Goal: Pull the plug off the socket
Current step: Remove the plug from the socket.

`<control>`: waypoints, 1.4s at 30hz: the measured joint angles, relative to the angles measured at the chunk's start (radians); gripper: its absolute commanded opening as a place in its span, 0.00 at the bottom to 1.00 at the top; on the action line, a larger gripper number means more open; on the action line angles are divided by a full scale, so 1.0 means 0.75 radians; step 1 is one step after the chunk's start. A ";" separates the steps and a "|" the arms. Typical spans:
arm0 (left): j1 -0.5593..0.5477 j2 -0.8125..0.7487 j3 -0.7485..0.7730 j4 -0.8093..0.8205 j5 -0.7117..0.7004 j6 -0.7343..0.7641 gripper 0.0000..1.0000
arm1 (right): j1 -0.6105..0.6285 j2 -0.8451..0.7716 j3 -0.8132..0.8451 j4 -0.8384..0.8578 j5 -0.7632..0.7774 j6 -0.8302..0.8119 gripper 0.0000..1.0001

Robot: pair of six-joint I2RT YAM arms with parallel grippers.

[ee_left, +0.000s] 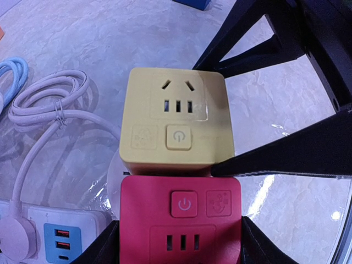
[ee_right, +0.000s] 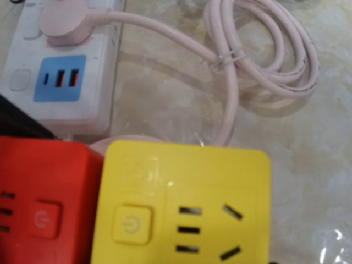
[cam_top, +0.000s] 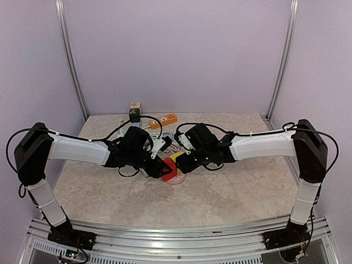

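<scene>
A yellow cube plug (ee_left: 176, 118) sits joined end to end with a red cube socket (ee_left: 181, 220), and a thin dark seam shows between them. In the top view the red socket (cam_top: 166, 171) and the yellow plug (cam_top: 176, 158) lie at the table's middle, between both arms. My left gripper (ee_left: 180, 245) is shut on the red socket, with a black finger (ee_left: 104, 245) against each side. My right gripper (ee_left: 208, 118) straddles the yellow plug: one fingertip (ee_left: 231, 165) presses at the seam, the other reaches the far corner. The right wrist view shows the yellow plug (ee_right: 181, 203) filling the bottom and none of that gripper's fingers.
A white power strip (ee_right: 60, 77) with a blue USB panel holds a pink plug (ee_right: 63, 25). Its coiled cable (ee_right: 275, 55) lies just behind the cubes. An orange strip (cam_top: 163, 120) and a small box (cam_top: 135, 111) stand at the back. Metal frame posts (cam_top: 71, 60) flank the walls.
</scene>
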 measured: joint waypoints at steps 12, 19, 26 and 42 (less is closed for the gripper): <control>0.000 0.000 0.000 0.001 -0.002 -0.001 0.27 | 0.001 0.000 0.001 0.002 0.006 0.028 0.09; 0.000 0.000 -0.004 0.005 -0.004 -0.001 0.27 | 0.000 -0.002 -0.009 0.016 0.005 0.060 0.00; 0.000 -0.004 -0.020 0.038 -0.006 -0.002 0.27 | -0.022 -0.021 -0.057 0.078 -0.039 0.093 0.00; 0.000 -0.004 -0.025 0.048 -0.006 -0.008 0.25 | -0.013 -0.031 -0.086 0.121 -0.021 0.082 0.00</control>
